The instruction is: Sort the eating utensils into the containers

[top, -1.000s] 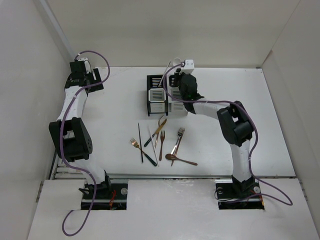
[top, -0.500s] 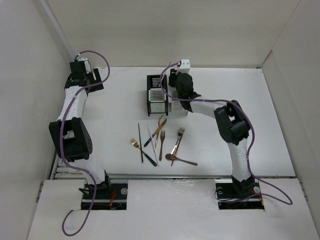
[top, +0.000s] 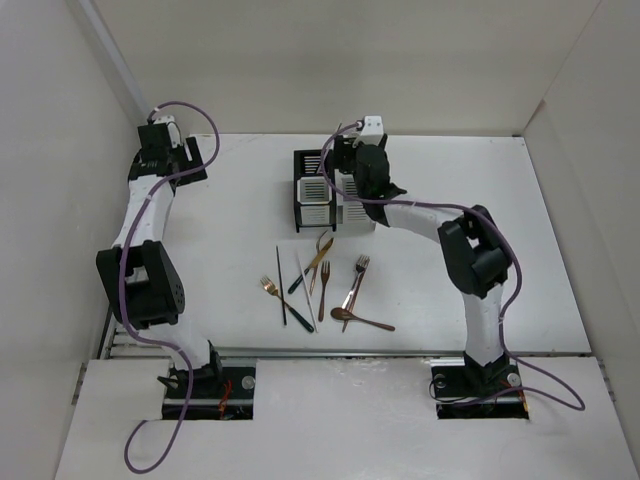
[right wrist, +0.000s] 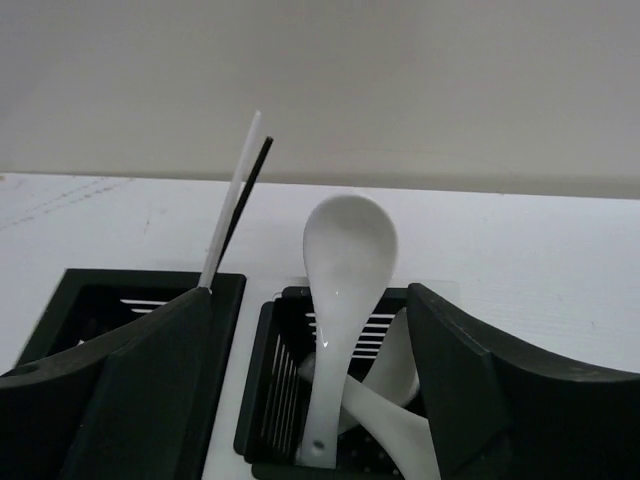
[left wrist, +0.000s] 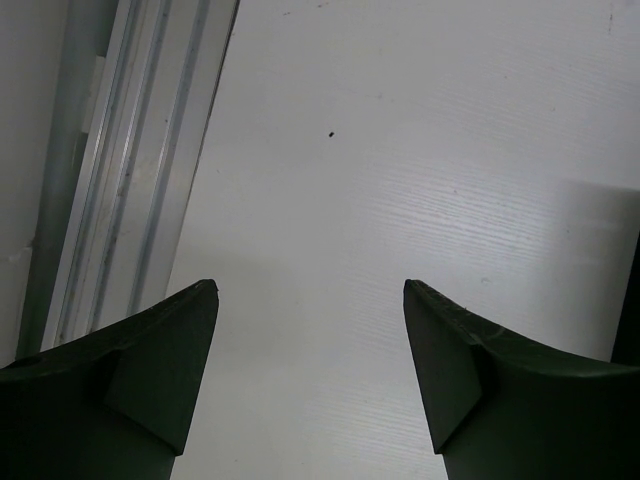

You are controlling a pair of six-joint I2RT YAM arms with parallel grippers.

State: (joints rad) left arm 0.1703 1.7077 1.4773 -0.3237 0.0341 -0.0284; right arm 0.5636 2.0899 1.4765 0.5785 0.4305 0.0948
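Soup spoon stands handle-down in its container, untouched inside my wide-apart right claw, so I judge it delivered; left claw idles apart.

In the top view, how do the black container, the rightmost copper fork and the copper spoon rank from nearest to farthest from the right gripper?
1. black container, close by the right gripper
2. rightmost copper fork, mid-table
3. copper spoon, nearest the arm bases

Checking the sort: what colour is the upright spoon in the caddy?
White and glossy. The spoon shows best in the right wrist view.
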